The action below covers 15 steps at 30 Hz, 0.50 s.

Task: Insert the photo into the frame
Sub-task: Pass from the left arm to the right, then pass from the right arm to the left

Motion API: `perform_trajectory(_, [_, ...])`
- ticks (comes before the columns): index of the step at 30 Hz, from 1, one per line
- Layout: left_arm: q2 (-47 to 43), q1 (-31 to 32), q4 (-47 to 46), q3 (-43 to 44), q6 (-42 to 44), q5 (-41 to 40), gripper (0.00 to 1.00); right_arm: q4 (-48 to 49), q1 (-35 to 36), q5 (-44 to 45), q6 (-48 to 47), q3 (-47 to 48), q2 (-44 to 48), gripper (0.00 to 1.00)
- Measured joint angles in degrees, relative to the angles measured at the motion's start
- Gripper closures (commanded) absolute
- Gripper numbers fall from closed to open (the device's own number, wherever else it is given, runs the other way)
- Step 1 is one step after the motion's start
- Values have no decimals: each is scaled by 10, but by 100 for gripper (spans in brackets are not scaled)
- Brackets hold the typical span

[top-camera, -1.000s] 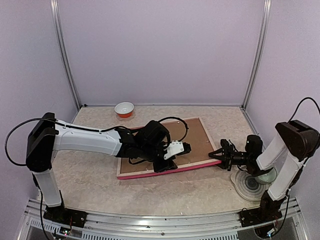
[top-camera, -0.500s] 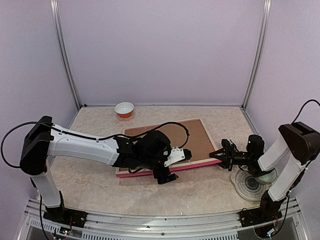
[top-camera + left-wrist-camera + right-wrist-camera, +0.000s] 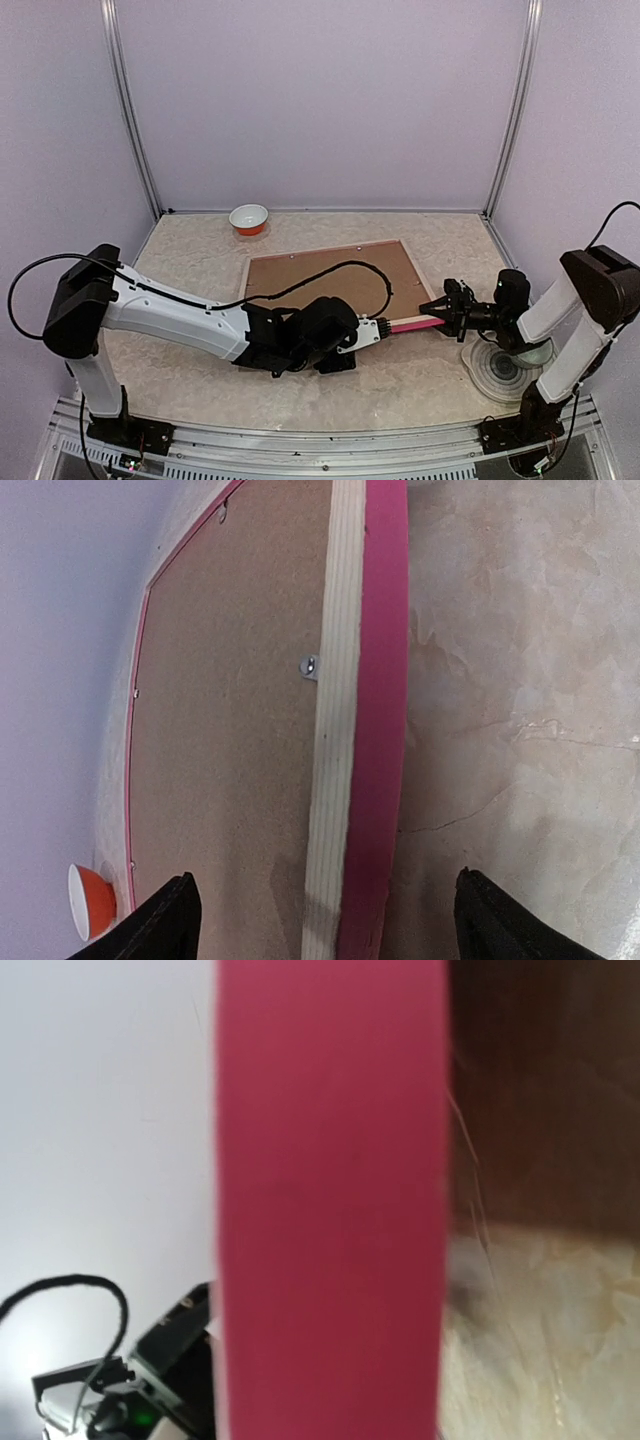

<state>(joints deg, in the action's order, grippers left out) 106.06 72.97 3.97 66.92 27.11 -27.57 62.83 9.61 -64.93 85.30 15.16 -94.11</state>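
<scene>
"What encloses the workspace?"

"A plain pale lilac back wall, with matching lilac side walls on the left and on the right. A slim aluminium post stands in each back corner, one left and one right, both leaning outward toward the top in the overhead view."

"And underfoot?"

"A beige, marble-patterned bench running to the walls, with a ribbed aluminium rail along its near edge."

"The light?"

"Soft and even; shadows on the bench are faint."
</scene>
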Motion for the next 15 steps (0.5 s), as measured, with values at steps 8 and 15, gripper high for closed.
perform_trajectory(8, [31, 18, -36, -18, 49, -101, 43, 2, 0, 0, 19, 0, 1, 78])
perform_trajectory(15, [43, 33, -78, -30, 94, -159, 69, 10, 0, 0, 40, 0, 1, 78])
